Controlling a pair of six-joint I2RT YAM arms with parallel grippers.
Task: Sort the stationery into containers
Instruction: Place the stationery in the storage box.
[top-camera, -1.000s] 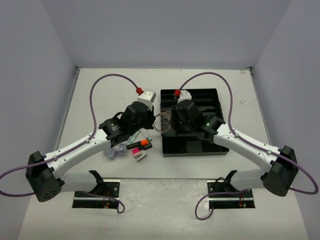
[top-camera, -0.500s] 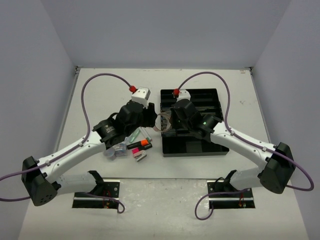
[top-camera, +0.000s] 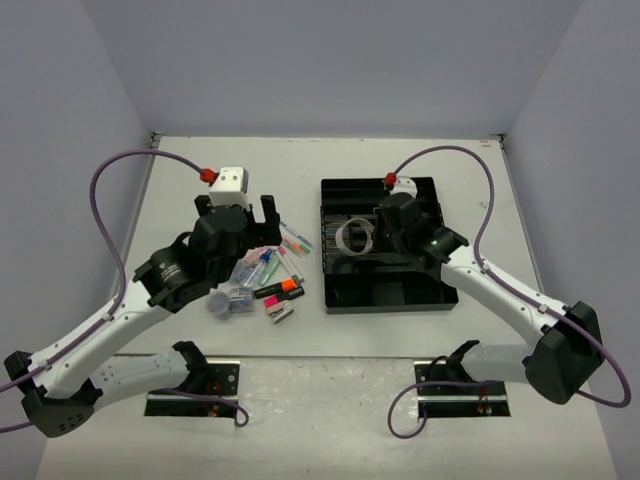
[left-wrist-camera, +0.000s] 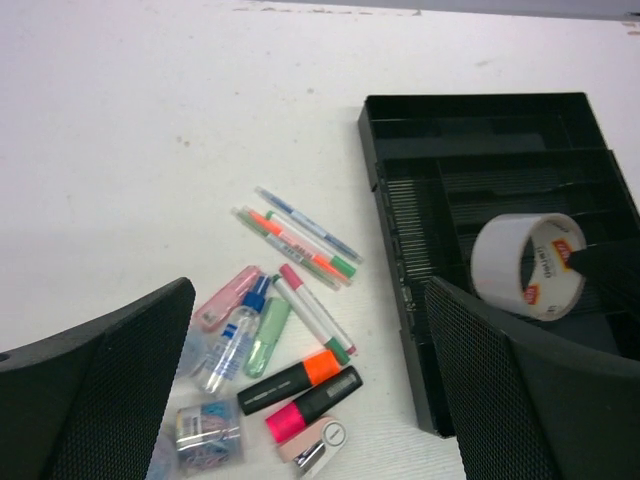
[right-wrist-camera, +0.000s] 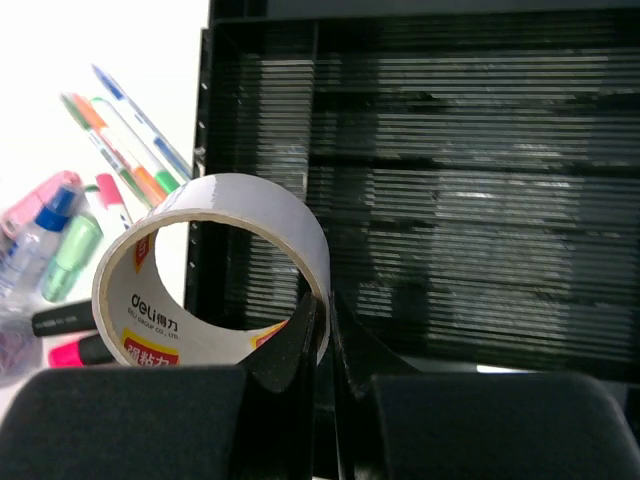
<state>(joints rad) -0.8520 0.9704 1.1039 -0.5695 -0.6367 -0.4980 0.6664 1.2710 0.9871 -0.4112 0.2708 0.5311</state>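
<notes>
The tan tape roll (top-camera: 354, 237) hangs over the black organiser tray (top-camera: 385, 292), and my right gripper (top-camera: 374, 233) is shut on its wall. In the right wrist view the fingers (right-wrist-camera: 325, 320) pinch the roll's (right-wrist-camera: 262, 207) right rim above the tray's ribbed slots (right-wrist-camera: 470, 160). My left gripper (top-camera: 236, 207) stands wide open and empty over the table, left of the tray. Between its fingers (left-wrist-camera: 310, 292) the loose stationery lies on the table: thin pens (left-wrist-camera: 300, 235), orange highlighter (left-wrist-camera: 295, 378), pink highlighter (left-wrist-camera: 315, 405), blue-capped bottle (left-wrist-camera: 232, 335) and a clear tub (left-wrist-camera: 208, 430).
A green highlighter (left-wrist-camera: 267, 335), a pink one (left-wrist-camera: 225, 297) and a small pale block (left-wrist-camera: 312, 445) also lie in the pile (top-camera: 255, 285), just left of the tray's wall (left-wrist-camera: 400, 250). Grey walls close the table at the back and sides.
My left gripper opened, let go of the tape roll and drew back to the left. The right gripper carried the roll rightward over the tray.
</notes>
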